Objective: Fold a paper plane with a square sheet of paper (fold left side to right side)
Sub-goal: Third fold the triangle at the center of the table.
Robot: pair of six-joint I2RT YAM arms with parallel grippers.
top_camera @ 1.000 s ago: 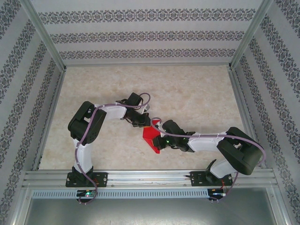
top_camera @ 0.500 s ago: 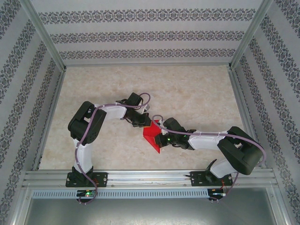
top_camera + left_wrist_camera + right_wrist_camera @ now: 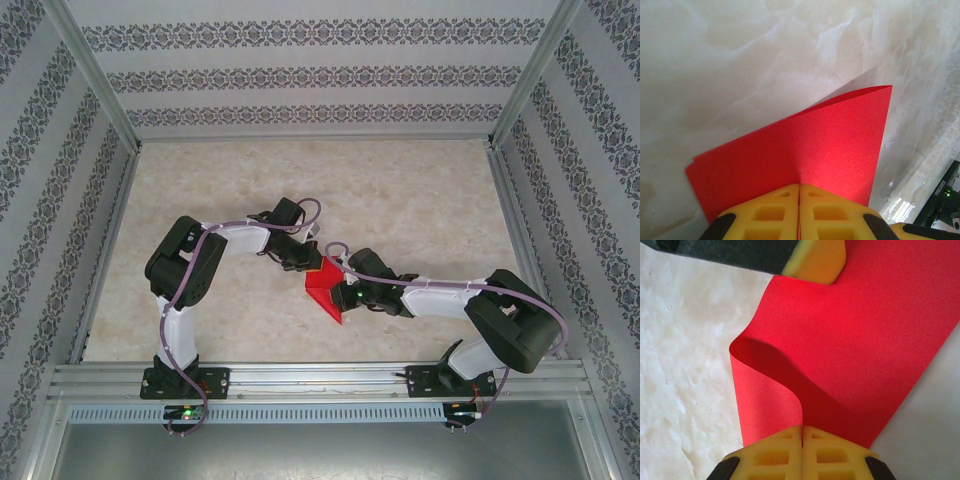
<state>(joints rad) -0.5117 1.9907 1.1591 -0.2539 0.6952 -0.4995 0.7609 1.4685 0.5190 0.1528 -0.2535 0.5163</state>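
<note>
paper (image 3: pixel 322 290), on the worktop (image 3: pixel 400 190) between middle and near edge, curls over itself because my left gripper (image 3: pixel 799 186) and right gripper (image 3: pixel 802 429) each pinch an edge, clamped tight, to carry one side across.

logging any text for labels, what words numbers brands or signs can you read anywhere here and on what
Nothing can be read for certain.
Black part at the lower right of the left wrist view: one short line of white print, too small and tilted to read.
Red sheet of paper: no print on the faces that show.
</note>
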